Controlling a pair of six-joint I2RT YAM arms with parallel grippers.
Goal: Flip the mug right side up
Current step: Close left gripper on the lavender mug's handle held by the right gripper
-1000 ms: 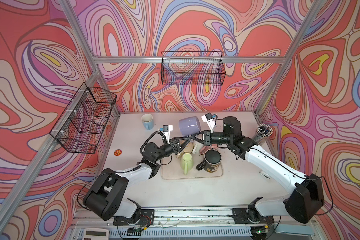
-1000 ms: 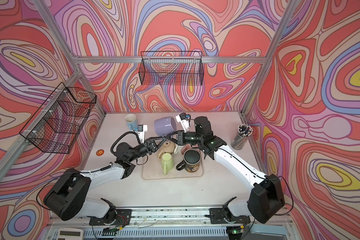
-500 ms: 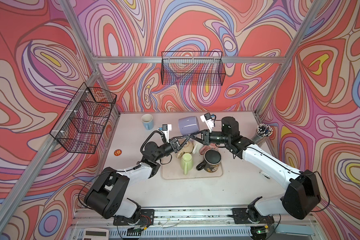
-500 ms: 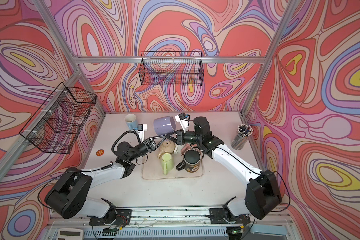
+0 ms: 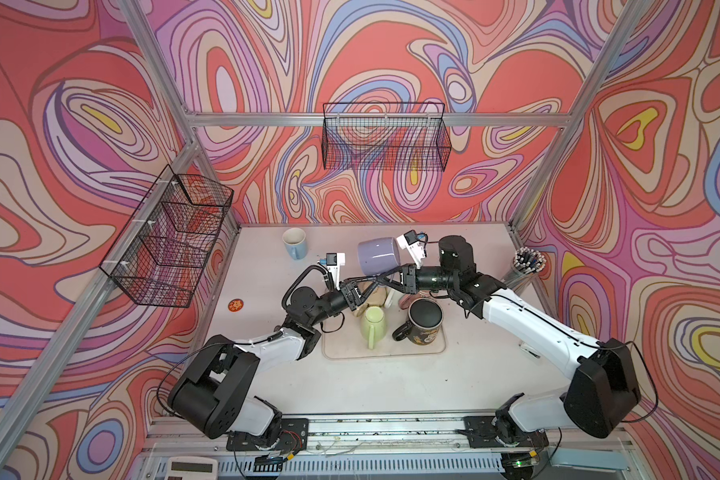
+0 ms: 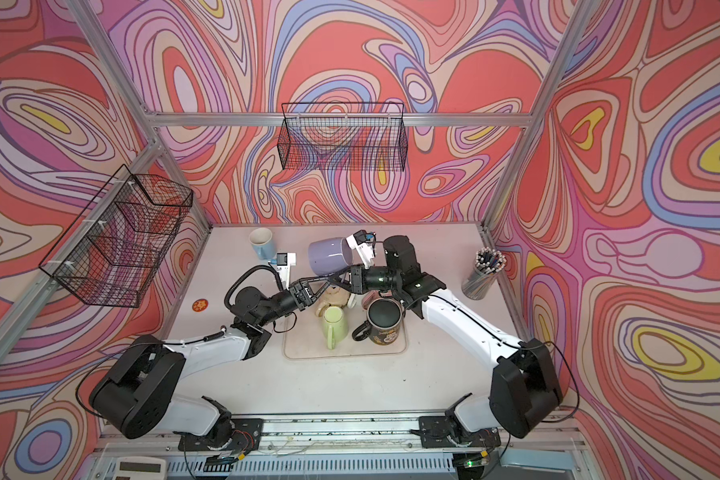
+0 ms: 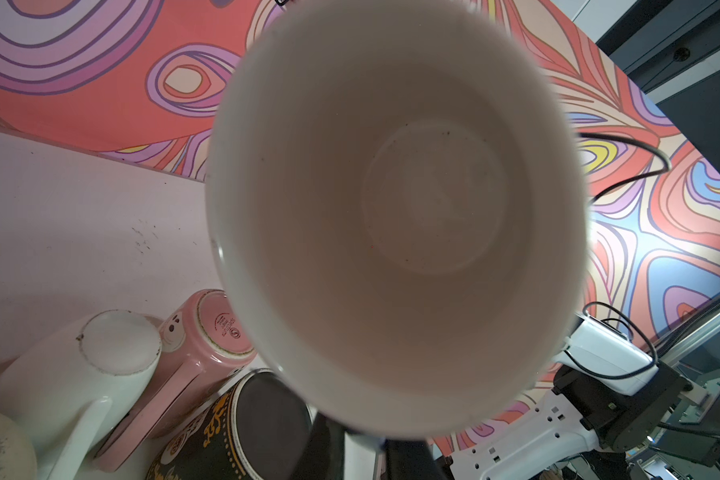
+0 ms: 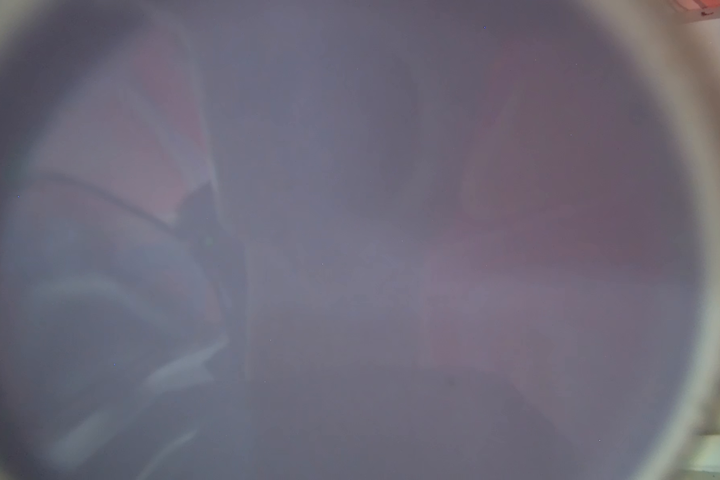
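Handing lavender mug [image 5: 378,256] across mid-air, by the look of it, probably from right end effector [image 5: 386,281] to left end effector [image 5: 370,284]. Doing it well: keep left grip firm before releasing right, back right straight away from the mug base, then roll left wrist to bring the mouth upward and set down on bare surface [image 5: 391,386]. Mind green mug [image 5: 373,324] and black mug [image 5: 425,322] on tray [image 5: 391,358] directly beneath both end effectors: easy to clip on the way down.

Left end effector clenched on mug's lower part, handle or rim, hard to say which; fingers [image 7: 325,449] either side of it in left wrist view. Right end effector reaching in under the mug from the opposite side; cannot tell whether clamped or released, right wrist view filled by blurred purple base.

Mug on its side, off the surface, just above both end effectors and touching them; mouth facing back toward left one, base toward right one. Not yet upright.
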